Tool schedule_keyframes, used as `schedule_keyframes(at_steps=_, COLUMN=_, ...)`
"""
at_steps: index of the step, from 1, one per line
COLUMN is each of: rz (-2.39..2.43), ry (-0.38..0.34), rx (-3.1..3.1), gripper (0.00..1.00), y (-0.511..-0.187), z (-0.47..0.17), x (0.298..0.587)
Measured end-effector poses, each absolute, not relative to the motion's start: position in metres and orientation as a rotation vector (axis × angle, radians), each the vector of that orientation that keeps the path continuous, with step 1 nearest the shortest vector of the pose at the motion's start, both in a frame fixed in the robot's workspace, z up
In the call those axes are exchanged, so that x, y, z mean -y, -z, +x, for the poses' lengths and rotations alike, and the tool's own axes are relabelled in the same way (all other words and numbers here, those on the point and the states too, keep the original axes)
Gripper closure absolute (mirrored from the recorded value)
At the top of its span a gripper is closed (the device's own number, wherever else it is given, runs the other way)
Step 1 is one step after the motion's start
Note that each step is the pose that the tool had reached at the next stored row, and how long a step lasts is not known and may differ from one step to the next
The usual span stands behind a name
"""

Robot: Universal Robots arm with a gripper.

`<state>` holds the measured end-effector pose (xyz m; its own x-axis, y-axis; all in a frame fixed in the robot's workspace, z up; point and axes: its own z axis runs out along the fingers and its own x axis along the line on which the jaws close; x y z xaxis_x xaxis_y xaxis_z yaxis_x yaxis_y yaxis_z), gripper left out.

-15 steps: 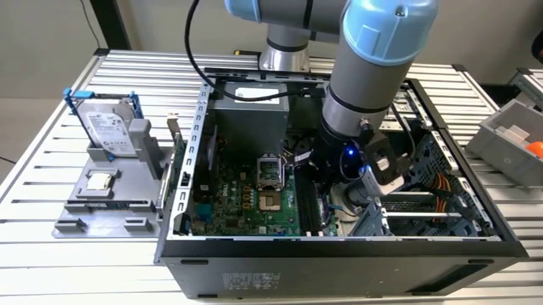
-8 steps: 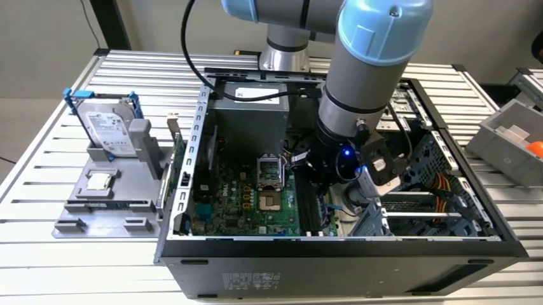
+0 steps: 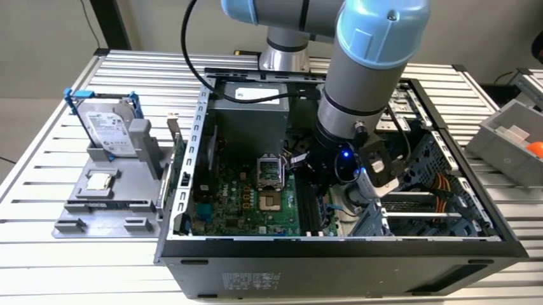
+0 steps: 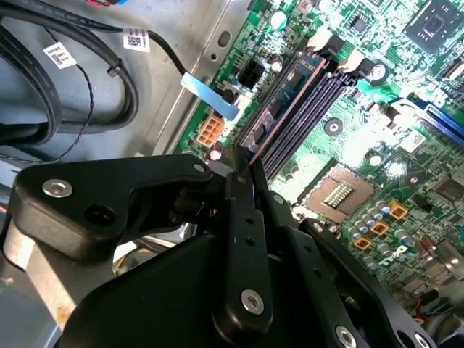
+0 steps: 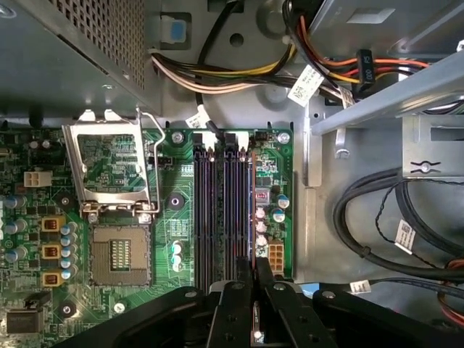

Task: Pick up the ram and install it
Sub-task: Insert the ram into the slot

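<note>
The ram (image 5: 251,210) is a thin stick seen edge-on, running along the black memory slots (image 5: 217,210) on the green motherboard (image 5: 174,239). It stands at the slot nearest the board's edge; I cannot tell whether it is seated. My gripper (image 5: 254,274) is shut on its near end, one black finger (image 5: 233,304) on each side. In the second wrist view the ram (image 4: 288,109) stretches from the gripper (image 4: 243,170) to the slots (image 4: 313,109). In the exterior view the gripper (image 3: 322,190) is low inside the open case, over the board's slots (image 3: 307,213).
The processor socket (image 5: 119,254) lies open beside the slots, its metal frame (image 5: 112,170) lifted. Cable bundles (image 5: 239,72) and a drive cage (image 3: 416,210) crowd the case. Outside, a grey fixture (image 3: 76,216) holds a hard drive (image 3: 114,130) and a small silver chip (image 3: 99,181).
</note>
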<state>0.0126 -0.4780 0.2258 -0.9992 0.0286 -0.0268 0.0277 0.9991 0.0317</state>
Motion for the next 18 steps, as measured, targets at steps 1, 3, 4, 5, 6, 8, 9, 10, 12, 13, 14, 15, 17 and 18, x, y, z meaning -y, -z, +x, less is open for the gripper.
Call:
schedule_keyframes(at_steps=1, rz=0.044, ry=-0.049, rx=-3.114, gripper=1.00, y=-0.2252, z=0.0126, x=0.4780)
schedule_keyframes(at_steps=3, rz=0.044, ry=-0.049, rx=-3.114, gripper=1.00, y=-0.2240, z=0.0125, x=0.4780)
schedule_keyframes(at_steps=4, rz=0.044, ry=-0.049, rx=-3.114, gripper=1.00, y=-0.2236, z=0.0124, x=0.4780)
schedule_keyframes(at_steps=5, rz=0.044, ry=-0.049, rx=-3.114, gripper=1.00, y=-0.2233, z=0.0122, x=0.4781)
schedule_keyframes(at_steps=6, rz=0.044, ry=-0.049, rx=-3.114, gripper=1.00, y=-0.2233, z=0.0120, x=0.4781)
schedule_keyframes(at_steps=8, rz=0.044, ry=-0.049, rx=-3.114, gripper=1.00, y=-0.2230, z=0.0115, x=0.4780)
schedule_keyframes(at_steps=9, rz=0.044, ry=-0.049, rx=-3.115, gripper=1.00, y=-0.2228, z=0.0114, x=0.4780)
schedule_keyframes(at_steps=10, rz=0.044, ry=-0.050, rx=-3.115, gripper=1.00, y=-0.2224, z=0.0114, x=0.4780)
schedule_keyframes(at_steps=12, rz=0.044, ry=-0.049, rx=-3.116, gripper=1.00, y=-0.2216, z=0.0113, x=0.4780)
schedule_keyframes(at_steps=13, rz=0.044, ry=-0.049, rx=-3.117, gripper=1.00, y=-0.2211, z=0.0113, x=0.4780)
schedule_keyframes(at_steps=14, rz=0.044, ry=-0.049, rx=-3.117, gripper=1.00, y=-0.2203, z=0.0113, x=0.4780)
schedule_keyframes(at_steps=15, rz=0.044, ry=-0.049, rx=-3.117, gripper=1.00, y=-0.2198, z=0.0113, x=0.4781)
schedule_keyframes(at_steps=17, rz=0.044, ry=-0.049, rx=-3.117, gripper=1.00, y=-0.2188, z=0.0113, x=0.4780)
schedule_keyframes(at_steps=18, rz=0.044, ry=-0.049, rx=-3.117, gripper=1.00, y=-0.2183, z=0.0113, x=0.4781)
